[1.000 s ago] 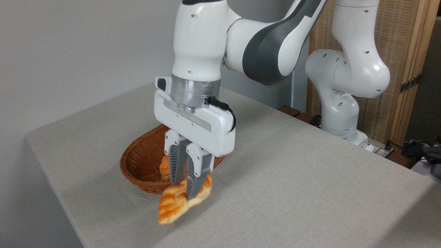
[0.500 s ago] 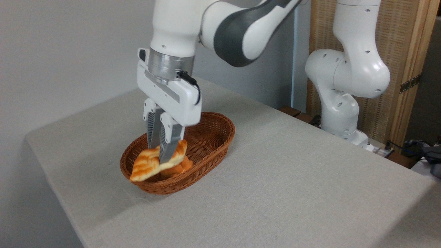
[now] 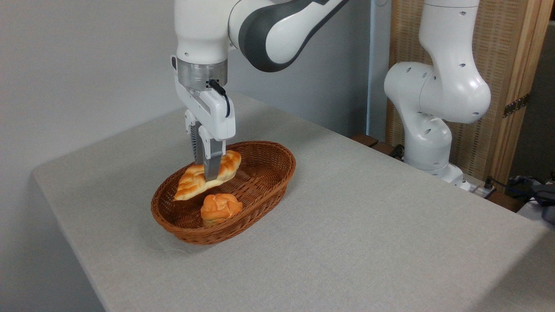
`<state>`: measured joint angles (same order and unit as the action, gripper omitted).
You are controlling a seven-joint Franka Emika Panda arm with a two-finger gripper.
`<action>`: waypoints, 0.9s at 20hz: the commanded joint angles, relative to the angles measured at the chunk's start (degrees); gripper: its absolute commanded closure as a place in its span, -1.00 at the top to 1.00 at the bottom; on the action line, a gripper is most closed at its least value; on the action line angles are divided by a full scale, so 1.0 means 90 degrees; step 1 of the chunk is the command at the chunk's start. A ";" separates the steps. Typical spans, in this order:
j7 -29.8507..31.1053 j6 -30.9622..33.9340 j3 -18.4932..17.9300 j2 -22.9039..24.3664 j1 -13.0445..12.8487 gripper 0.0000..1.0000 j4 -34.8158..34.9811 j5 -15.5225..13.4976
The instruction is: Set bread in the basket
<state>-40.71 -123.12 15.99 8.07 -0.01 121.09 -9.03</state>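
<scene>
Bread point(image 3: 208, 174) now moved further back over the basket point(image 3: 269, 182).
Gripper point(image 3: 208, 172) clamps it at mid-length, above the bun point(image 3: 220, 208).

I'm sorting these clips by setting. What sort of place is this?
Probably a robotics lab or test room, not a kitchen: a white robot arm is mounted beside a plain grey cloth-covered table, loose cables lie at right, and the only props are breads in an oval reddish-brown wicker basket.

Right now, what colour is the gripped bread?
Golden-orange bread with pale cream plait lines; fixed camera view shows it best.
</scene>
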 commanded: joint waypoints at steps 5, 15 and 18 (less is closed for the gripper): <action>0.0168 0.0536 0.0284 0.0031 0.0031 1.00 -0.0027 -0.0022; 0.0168 0.0546 0.0323 0.0021 0.0031 1.00 -0.0027 -0.0012; 0.0177 0.0536 0.0323 0.0021 0.0031 1.00 -0.0027 -0.0013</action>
<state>-40.05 -119.40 18.53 7.93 -0.04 121.14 -9.03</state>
